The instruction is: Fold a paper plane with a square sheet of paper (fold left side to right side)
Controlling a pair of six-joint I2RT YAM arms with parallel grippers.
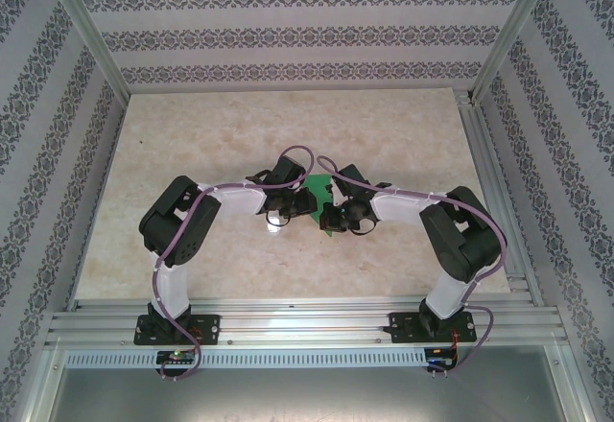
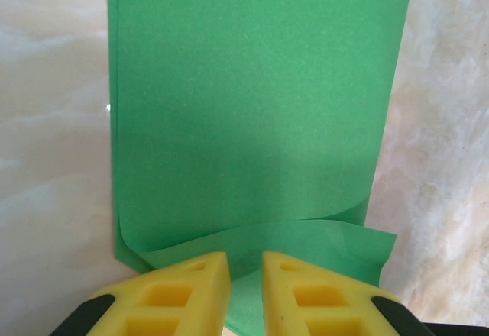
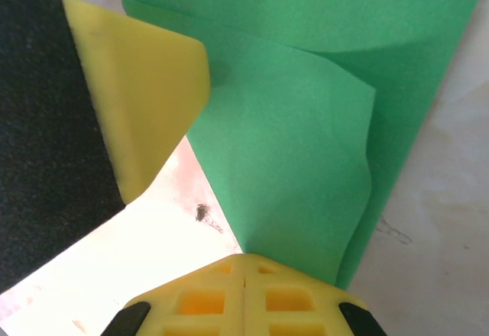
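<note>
My right gripper (image 3: 244,269) is clamped on a corner of the square sheet of paper (image 2: 252,99) at table (image 1: 192,134) centre. Left gripper (image 2: 246,275) is barely parted, gripping nothing. 1 flap curled over, uncreased; most folds remain.

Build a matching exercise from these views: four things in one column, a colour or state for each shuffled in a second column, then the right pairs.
Column one:
1. left gripper
2. right gripper
3. square sheet of paper
4. table

Column two:
A. pale and marbled
B. fingers pressed together at a corner of the paper
C. bright green, with one flap curling up
D. fingers a narrow gap apart

Pairs: 1-D, 2-B, 3-C, 4-A
</note>
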